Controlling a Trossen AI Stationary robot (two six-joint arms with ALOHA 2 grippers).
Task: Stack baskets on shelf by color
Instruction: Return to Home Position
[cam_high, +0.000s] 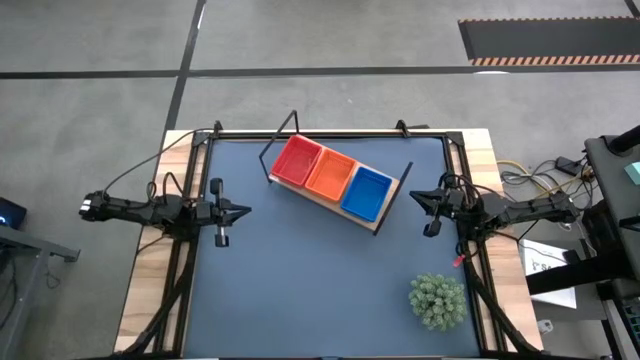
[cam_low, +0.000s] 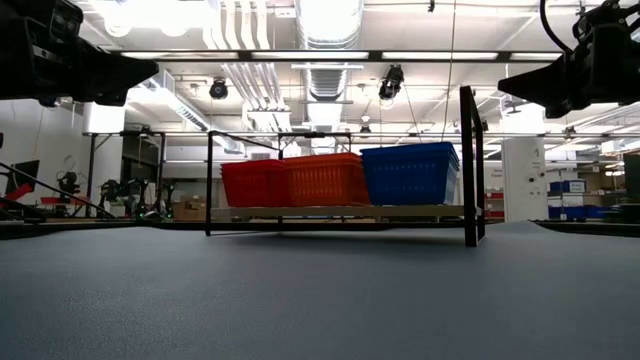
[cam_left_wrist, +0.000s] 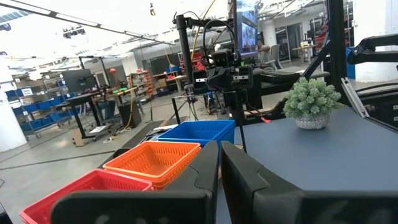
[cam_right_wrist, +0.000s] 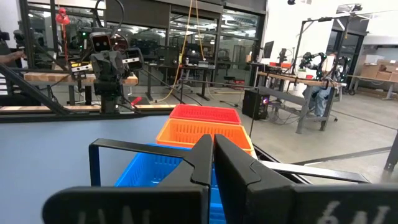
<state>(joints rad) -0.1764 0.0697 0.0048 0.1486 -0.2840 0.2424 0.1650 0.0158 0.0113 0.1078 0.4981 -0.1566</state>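
The shelf (cam_low: 340, 212) sits on the dark blue table (cam_high: 300, 290), in the upper middle of the high view, turned a bit slanted. Three piles of baskets stand on it in a row, side by side. The red baskets (cam_high: 296, 160) are at the upper left end, the orange baskets (cam_high: 331, 174) are in the middle, and the blue baskets (cam_high: 367, 193) are at the lower right end. In the low view the blue pile looks a little taller than the other two.

A black wire frame stands up at each end of the shelf. In the right wrist view, one frame crosses in front of the blue pile. A small green spiky plant (cam_high: 437, 300) stands in the lower right of the high view, well apart from the shelf.

I cannot count how many baskets are in each pile (the mesh sides all run together). In the low view the arms are only dark shapes, cut off by the upper corners. In the left wrist view that arm's own fingers hide part of the red pile.

The left gripper (cam_high: 238, 210) is at the left middle of the high view, pointing right, well apart from the shelf. The right gripper (cam_high: 420, 199) is at the right middle, pointing left, near the blue end but not touching it. Both are up off the table. Both have their jaws closed and hold nothing.
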